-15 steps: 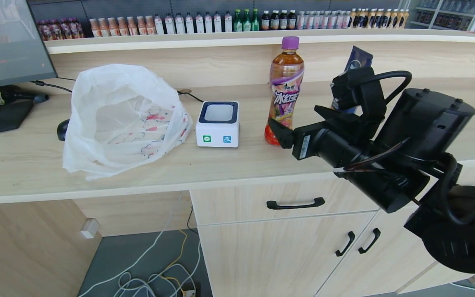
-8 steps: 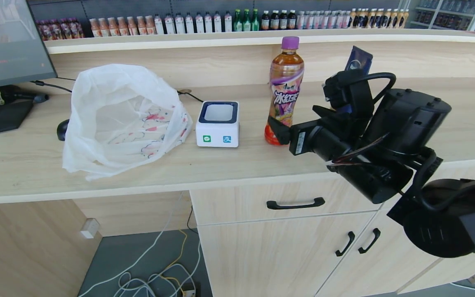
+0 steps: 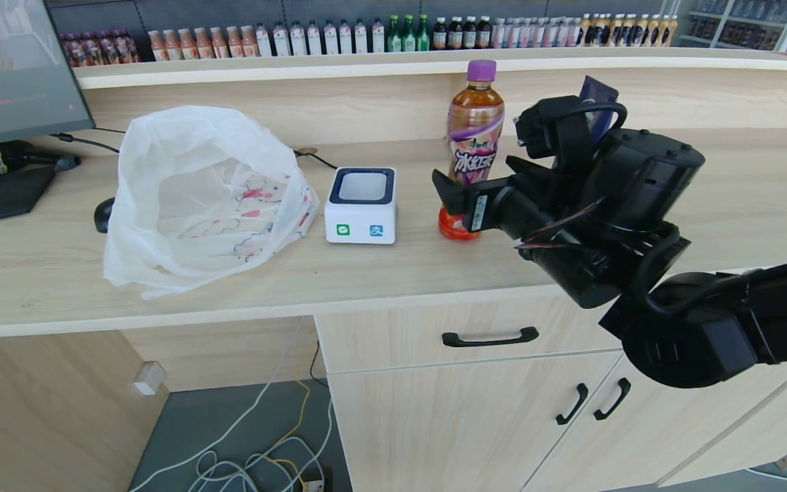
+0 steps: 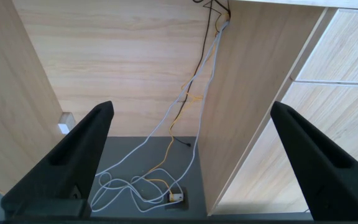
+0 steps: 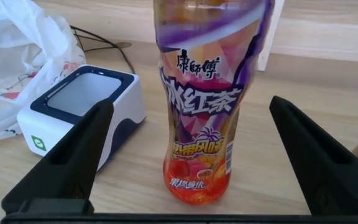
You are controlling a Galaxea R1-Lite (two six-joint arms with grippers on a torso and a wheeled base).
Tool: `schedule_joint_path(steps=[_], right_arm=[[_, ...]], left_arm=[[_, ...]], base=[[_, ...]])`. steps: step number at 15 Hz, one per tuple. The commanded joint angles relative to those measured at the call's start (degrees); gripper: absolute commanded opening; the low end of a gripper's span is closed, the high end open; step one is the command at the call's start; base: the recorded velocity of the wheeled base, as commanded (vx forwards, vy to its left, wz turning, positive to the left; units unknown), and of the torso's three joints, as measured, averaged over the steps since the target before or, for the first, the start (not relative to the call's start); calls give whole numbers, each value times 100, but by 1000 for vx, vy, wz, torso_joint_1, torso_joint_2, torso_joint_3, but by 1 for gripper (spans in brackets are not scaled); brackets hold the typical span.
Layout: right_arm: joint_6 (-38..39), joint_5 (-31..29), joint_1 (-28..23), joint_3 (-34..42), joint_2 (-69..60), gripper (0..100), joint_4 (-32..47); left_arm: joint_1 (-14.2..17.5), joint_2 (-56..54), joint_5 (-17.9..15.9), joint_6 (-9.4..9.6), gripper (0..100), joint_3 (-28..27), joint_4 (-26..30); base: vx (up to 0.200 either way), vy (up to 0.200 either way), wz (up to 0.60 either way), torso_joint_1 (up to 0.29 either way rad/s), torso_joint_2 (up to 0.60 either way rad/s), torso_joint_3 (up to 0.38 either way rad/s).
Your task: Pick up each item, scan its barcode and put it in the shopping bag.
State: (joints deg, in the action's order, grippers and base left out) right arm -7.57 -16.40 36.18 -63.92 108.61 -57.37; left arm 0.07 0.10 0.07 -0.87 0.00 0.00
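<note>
When reading the counter (image 3: 38,273) from the left, note first the white shopping bag (image 3: 195,198), slumped with mouth gaping up and forward. Just beside it, find the white scanner (image 3: 361,205), window facing up. Farther right, apart from the scanner, see the bottle (image 3: 473,137) standing upright on the counter, long axis vertical, purple cap on top, label toward the front.

Compared with a second ago, mark the right gripper (image 3: 481,178) as carried to the left, closer to the bottle. Count shopping bag, scanner and bottle as unmoved.

Place that arm reaching in from the right, wrist roughly level, fingers spread wide with the bottle framed between them, no contact visible. Lower down, find the left gripper (image 4: 192,106) likewise spread wide, holding nothing, aimed under the counter toward cables (image 4: 148,186) on the floor.
</note>
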Motion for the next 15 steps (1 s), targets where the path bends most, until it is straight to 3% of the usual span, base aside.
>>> schedule_joint_path(steps=[1, 8, 15], right_arm=[[1, -13, -6, -227, 222, 100, -11], [-8, -285, -15, -930, 600, 100, -2], [-8, -487, -50, -947, 715, 100, 24]], left_arm=[[1, -1, 1, -1, 100, 0, 0], [1, -1, 1, -1, 100, 0, 0], [1, -1, 1, -1, 100, 0, 0]], base=[[0, 0, 0, 0, 0, 0], [0, 0, 0, 0, 0, 0], [0, 0, 0, 0, 0, 0]])
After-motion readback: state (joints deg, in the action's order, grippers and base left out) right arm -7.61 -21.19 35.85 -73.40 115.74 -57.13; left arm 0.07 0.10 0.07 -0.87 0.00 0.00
